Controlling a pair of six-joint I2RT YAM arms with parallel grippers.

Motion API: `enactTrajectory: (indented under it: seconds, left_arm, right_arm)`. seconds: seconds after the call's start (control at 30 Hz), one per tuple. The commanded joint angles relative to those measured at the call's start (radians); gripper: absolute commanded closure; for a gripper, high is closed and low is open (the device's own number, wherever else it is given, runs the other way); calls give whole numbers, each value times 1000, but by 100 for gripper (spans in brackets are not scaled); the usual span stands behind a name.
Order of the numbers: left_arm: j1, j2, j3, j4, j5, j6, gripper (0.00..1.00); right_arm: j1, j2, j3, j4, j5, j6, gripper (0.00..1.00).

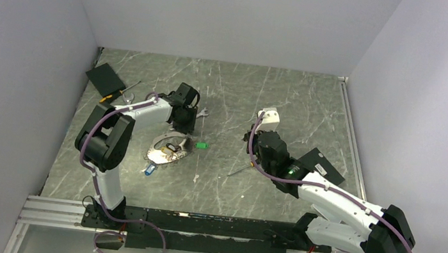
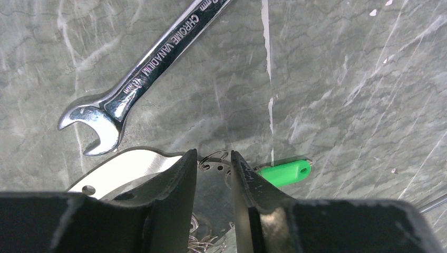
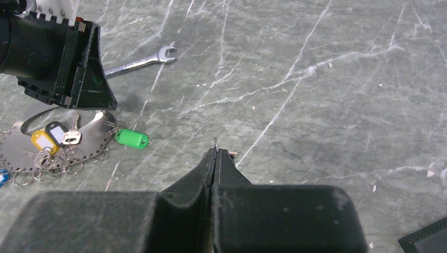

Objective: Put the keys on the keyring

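Keyring (image 3: 97, 124): thin shiny metal, flat on the table (image 3: 316, 105), left of centre. I judged it light, stiff and slippery, best pinched at a bare edge.
Keys (image 3: 52, 139): yellow and dark heads heaped on the keyring among small split rings. The green key (image 3: 132, 138) lay just beside its rim. I would take each by its plastic head.
Left gripper (image 2: 213, 158): over the keyring, jaws narrowly parted, nothing clamped that I could see.
Right gripper (image 3: 215, 153): closed tight, apparently empty, well apart from the keys.
Obstacles: wrench (image 2: 142, 68) nearby; I judged the tangled rings could drag along.
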Motion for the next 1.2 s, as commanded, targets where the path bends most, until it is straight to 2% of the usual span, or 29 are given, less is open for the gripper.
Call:
enactTrajectory:
  seconds: [0.0, 0.23, 0.4, 0.5, 0.97, 1.1, 1.17]
  left_arm:
    - [3, -26, 12, -7, 1, -8, 67]
    - [3, -15, 24, -25, -9, -13, 69]
    - [3, -16, 12, -20, -11, -15, 61]
    - [3, -9, 9, -16, -5, -13, 61]
    - [3, 16, 15, -3, -3, -11, 74]
    - [3, 17, 20, -11, -5, -11, 81]
    - [3, 15, 17, -11, -7, -10, 80]
  right_arm:
    - [-3, -4, 9, 42, -9, 11, 100]
    - [-4, -3, 10, 43, -8, 11, 100]
    - [-4, -1, 9, 43, -9, 12, 100]
    - [-3, -1, 9, 43, -11, 12, 100]
    - [-5, 0, 12, 46, -19, 13, 100]
    - [-5, 2, 12, 47, -23, 14, 100]
    - [-5, 2, 12, 47, -25, 14, 100]
